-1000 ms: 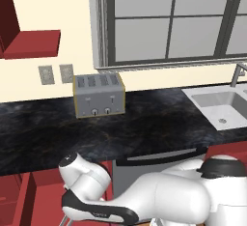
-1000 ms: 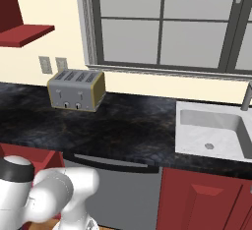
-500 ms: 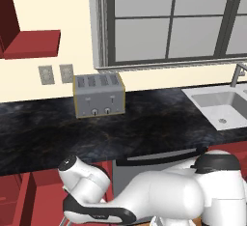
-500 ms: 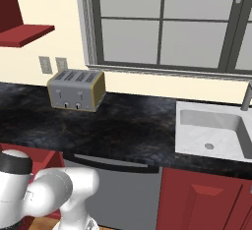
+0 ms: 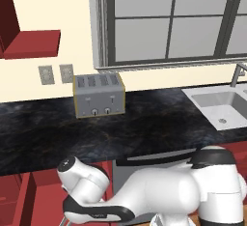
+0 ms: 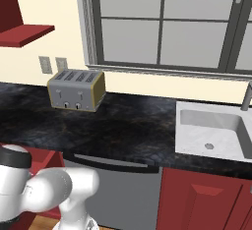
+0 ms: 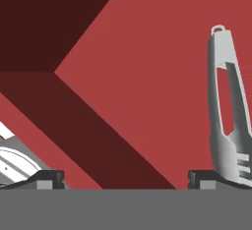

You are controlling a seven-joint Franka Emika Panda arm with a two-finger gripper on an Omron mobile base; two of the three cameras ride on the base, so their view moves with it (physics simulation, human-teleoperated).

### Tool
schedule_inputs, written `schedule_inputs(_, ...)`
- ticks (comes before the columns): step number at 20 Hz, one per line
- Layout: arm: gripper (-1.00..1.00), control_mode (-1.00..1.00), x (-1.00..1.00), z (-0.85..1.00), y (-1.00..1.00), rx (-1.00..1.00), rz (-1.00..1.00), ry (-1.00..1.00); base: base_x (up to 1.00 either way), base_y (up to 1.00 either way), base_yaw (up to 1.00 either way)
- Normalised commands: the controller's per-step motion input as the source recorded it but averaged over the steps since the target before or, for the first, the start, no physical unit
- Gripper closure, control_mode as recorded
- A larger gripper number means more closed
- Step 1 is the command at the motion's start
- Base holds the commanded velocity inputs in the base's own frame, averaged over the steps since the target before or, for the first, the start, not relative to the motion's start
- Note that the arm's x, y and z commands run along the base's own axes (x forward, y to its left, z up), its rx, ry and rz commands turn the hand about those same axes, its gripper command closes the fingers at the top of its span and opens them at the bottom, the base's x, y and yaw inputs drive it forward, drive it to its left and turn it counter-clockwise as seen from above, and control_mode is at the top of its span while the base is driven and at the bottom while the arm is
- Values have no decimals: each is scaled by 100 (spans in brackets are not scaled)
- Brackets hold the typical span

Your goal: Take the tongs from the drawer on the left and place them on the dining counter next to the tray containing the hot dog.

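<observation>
In the hand view I look down into the open drawer (image 7: 147,76), at its dark red floor and darker walls. The silver-grey tongs (image 7: 227,111) lie on that floor at the right, with their joined, looped end at the top of the view. My gripper (image 7: 127,179) is open high above the drawer floor. Its right fingertip (image 7: 206,179) appears at the tongs' toothed ends and its left fingertip (image 7: 47,179) is far off to the left. Nothing is between the jaws. The dining counter and the tray with the hot dog are out of view.
The arm (image 5: 159,196) folds low in front of the black stone kitchen counter (image 5: 58,133). A silver toaster (image 5: 99,95) stands on that counter and a sink (image 5: 222,106) is at its right. The grey dishwasher front (image 6: 123,189) is below the counter.
The arm has shifted only slightly in the base views. The jaws have stayed open.
</observation>
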Motion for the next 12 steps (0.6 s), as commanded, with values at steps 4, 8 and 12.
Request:
schedule_inputs(4,-100,-100,6,-6,14,0,0,-2,0,0,0)
schedule_inputs(8,-100,-100,0,-15,15,0,0,-1,0,0,0)
schedule_inputs(12,-100,-100,0,-12,9,0,0,0,0,0,0)
